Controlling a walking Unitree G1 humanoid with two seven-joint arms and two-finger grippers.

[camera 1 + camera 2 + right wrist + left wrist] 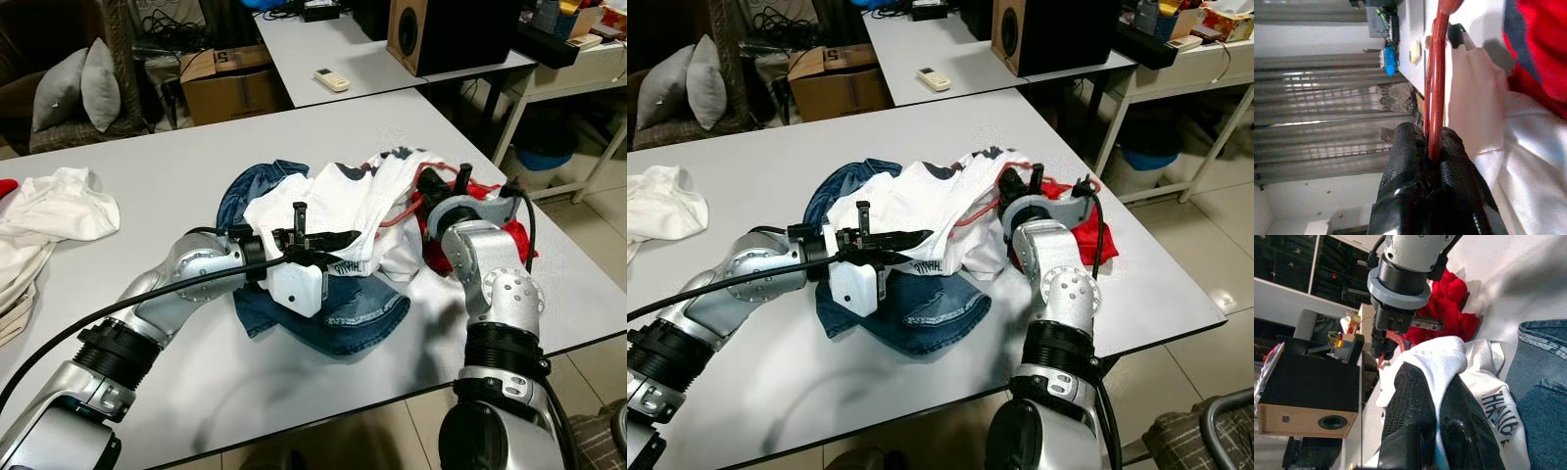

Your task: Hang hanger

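Note:
A white T-shirt (333, 208) lies crumpled on blue jeans (345, 318) in the middle of the grey table (147, 157). A thin red hanger (1436, 93) runs into the shirt, its wire showing at the shirt's right edge (397, 217). My right gripper (1432, 143) is shut on the hanger's red rod, at the shirt's right side (427, 184). My left gripper (345, 239) reaches in from the left and is shut on a fold of the white shirt (1436, 357). One end of the hanger is hidden inside the cloth.
A red garment (516, 237) lies beside my right wrist near the table's right edge. A white cloth heap (54, 211) sits at the far left. Behind stand a second table with a remote (330, 79), a speaker (416, 34) and a cardboard box (230, 83).

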